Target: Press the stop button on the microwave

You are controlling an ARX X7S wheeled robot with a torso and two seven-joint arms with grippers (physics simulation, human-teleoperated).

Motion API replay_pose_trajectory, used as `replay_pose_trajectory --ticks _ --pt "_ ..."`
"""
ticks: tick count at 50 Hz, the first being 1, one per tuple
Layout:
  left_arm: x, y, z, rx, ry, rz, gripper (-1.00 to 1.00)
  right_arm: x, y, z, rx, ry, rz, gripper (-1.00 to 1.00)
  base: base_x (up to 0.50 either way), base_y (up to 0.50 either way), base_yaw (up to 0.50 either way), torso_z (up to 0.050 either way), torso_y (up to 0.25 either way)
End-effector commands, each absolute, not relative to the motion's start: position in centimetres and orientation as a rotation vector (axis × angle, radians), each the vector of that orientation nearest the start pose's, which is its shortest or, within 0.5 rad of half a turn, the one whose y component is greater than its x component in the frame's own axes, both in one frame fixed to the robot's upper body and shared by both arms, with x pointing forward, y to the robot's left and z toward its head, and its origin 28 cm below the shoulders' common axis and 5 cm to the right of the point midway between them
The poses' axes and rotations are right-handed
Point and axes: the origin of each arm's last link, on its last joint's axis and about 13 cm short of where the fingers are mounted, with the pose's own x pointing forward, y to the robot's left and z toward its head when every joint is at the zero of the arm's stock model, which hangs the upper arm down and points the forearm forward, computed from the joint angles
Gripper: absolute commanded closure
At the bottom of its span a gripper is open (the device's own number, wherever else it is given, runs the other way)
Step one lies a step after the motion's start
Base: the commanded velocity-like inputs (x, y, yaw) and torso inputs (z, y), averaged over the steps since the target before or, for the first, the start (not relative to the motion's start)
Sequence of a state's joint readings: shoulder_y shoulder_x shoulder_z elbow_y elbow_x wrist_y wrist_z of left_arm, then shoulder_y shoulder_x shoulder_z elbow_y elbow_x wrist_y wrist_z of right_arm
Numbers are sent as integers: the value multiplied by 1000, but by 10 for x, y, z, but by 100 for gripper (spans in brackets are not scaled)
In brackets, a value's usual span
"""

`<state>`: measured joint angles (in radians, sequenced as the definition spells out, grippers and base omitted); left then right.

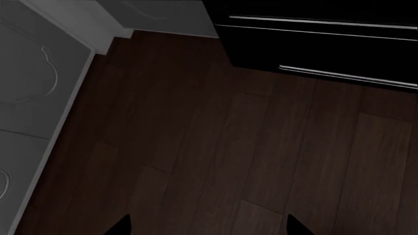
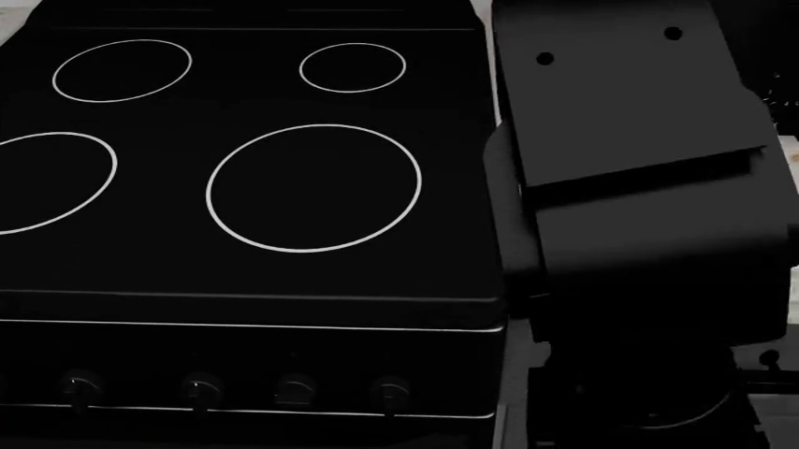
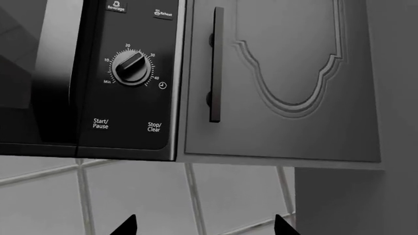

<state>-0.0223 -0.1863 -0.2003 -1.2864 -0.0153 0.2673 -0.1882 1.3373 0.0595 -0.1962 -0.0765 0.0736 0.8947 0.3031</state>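
In the right wrist view the black microwave hangs beside a grey wall cabinet. Its control panel carries a timer dial, a Start/Pause label and the Stop/Clear button at the panel's lower corner next to the cabinet. My right gripper is open, its two dark tips wide apart over the tiled wall below the microwave, some way short of the panel and touching nothing. My left gripper is also open and empty, pointing down at the dark wooden floor. The microwave does not show in the head view.
A grey cabinet door with a vertical bar handle adjoins the microwave. The head view looks down on a black cooktop with ring burners and front knobs; my right arm's dark housing fills its right side. Floor-level cabinets and a black oven front flank the left gripper.
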Motion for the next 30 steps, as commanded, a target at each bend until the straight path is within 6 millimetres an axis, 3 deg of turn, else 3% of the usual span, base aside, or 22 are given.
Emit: replay_pose_trajectory --ticks 1,19,30 --pt "44 294 -152 140 997 467 -100 355 -71 425 -103 -526 -228 -100 0 0 0 50 45" --pt "44 294 -152 140 997 467 -100 374 -64 473 -106 -515 -263 -100 0 0 0 50 44" --pt "44 294 -152 140 997 467 -100 377 -60 487 -126 -520 -259 -100 0 0 0 50 44"
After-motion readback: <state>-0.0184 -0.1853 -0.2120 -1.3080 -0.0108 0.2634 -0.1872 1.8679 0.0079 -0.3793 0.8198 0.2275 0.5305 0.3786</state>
